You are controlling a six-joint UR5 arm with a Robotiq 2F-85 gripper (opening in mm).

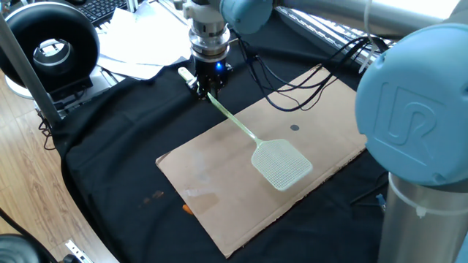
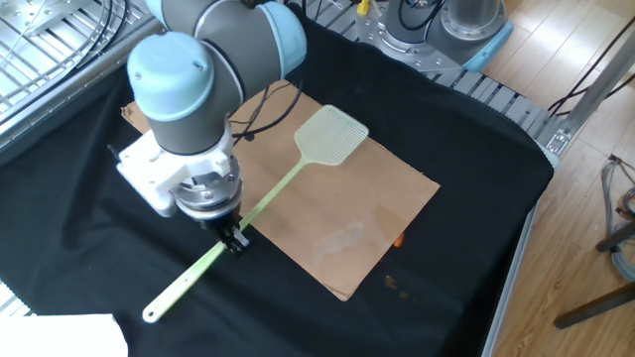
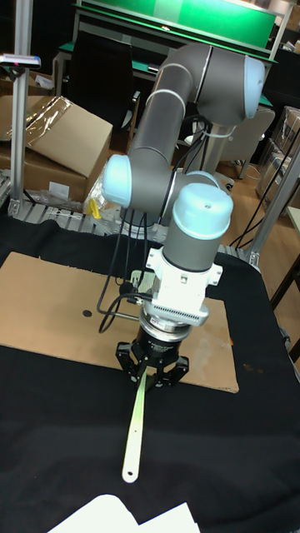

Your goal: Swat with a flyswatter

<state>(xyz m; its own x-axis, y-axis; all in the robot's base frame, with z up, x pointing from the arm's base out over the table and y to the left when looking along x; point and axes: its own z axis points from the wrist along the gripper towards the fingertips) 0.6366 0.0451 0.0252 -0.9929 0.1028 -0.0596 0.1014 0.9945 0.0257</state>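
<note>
The hand is clamped on the handle of the flyswatter just off one edge of the cardboard sheet, which lies on the bench. The mesh head sits over the cardboard; the rounded handle end reaches over the black cloth near a white paper

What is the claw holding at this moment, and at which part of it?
The claw holds the flyswatter by its thin handle, partway along it; the rounded end sticks out free behind the claw.
</note>
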